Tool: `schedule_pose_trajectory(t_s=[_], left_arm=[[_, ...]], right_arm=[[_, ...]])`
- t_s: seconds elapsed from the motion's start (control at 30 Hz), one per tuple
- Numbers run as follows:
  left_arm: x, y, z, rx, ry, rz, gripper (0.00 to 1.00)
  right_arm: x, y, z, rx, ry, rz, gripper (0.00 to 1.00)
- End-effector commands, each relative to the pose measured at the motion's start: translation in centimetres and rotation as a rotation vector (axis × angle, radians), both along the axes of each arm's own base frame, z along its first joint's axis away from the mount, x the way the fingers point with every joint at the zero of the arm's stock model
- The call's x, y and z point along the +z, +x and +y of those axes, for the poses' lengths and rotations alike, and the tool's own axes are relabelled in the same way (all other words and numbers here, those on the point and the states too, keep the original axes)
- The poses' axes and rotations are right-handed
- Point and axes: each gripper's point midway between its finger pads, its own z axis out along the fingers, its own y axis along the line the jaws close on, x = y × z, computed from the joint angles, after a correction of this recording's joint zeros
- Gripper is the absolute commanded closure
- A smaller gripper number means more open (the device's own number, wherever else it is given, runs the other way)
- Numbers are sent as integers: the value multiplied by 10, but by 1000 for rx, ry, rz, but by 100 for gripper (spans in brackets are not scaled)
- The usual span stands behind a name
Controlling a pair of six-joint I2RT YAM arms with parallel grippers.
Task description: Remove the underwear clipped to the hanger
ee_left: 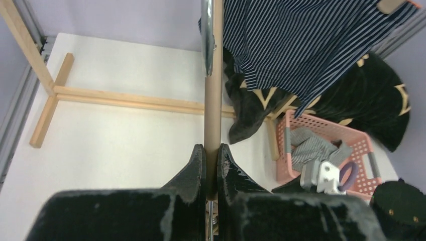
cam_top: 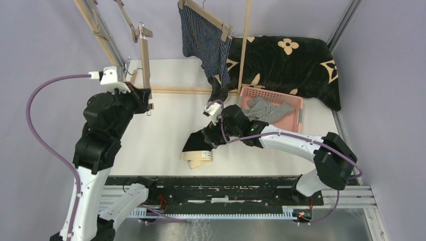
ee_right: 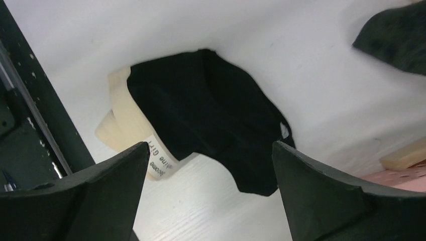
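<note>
Dark navy striped underwear hangs clipped to a wooden hanger at the back. Black underwear with a beige waistband lies flat on the table. My right gripper hovers just above it, open, with nothing between its fingers. Grey-white striped underwear lies in the pink basket. My left gripper is shut on the lower end of a second, bare wooden hanger bar, which stands upright.
A black flower-patterned blanket lies at the back right behind the basket. The wooden rack's base rail crosses the table and a post rises beside the navy underwear. A black rail runs along the near edge.
</note>
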Motion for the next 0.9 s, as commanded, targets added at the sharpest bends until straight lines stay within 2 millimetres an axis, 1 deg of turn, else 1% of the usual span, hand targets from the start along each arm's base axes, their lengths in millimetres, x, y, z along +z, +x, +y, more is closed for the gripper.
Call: schedule_pose_trajectory(t_s=[0.0, 0.1, 0.13, 0.23, 0.3, 0.4, 0.47, 0.53, 0.6, 0.63, 0.67, 0.73, 0.8, 0.83, 0.87], left_arm=[[-4, 21, 6, 42, 100, 67, 97], [-3, 34, -1, 28, 102, 87, 97], [-1, 38, -2, 26, 100, 86, 97], [2, 52, -7, 20, 110, 87, 97], [5, 62, -12, 7, 120, 94, 97], [3, 76, -16, 3, 133, 104, 97], [3, 85, -16, 18, 145, 111, 97], [4, 93, -16, 26, 157, 108, 97], [7, 101, -16, 32, 166, 103, 97], [8, 104, -17, 32, 173, 103, 97], [11, 108, -17, 34, 180, 101, 97], [16, 116, -19, 31, 194, 103, 97], [23, 123, -21, 21, 207, 106, 97], [20, 131, -23, 14, 219, 123, 97], [22, 136, -23, 9, 229, 129, 97]], right_arm=[[-18, -2, -1, -16, -77, -9, 0], [-39, -9, -1, -8, -118, 33, 0], [-43, -10, -1, -8, -122, 41, 0], [-45, -14, 6, 4, -96, 58, 0], [-48, -12, 9, -3, -96, 62, 1], [-59, -5, 13, -27, -124, 74, 5], [-67, -3, 18, -28, -132, 97, 9], [-72, -4, 24, -27, -123, 114, 11], [-78, -2, 28, -34, -119, 123, 12], [-84, -2, 28, -37, -128, 128, 15], [-90, -1, 28, -43, -143, 134, 19], [-101, 1, 24, -57, -179, 142, 36], [-108, 1, 21, -63, -210, 154, 61], [-108, 1, 21, -64, -213, 156, 74], [-106, 1, 22, -64, -210, 157, 90]])
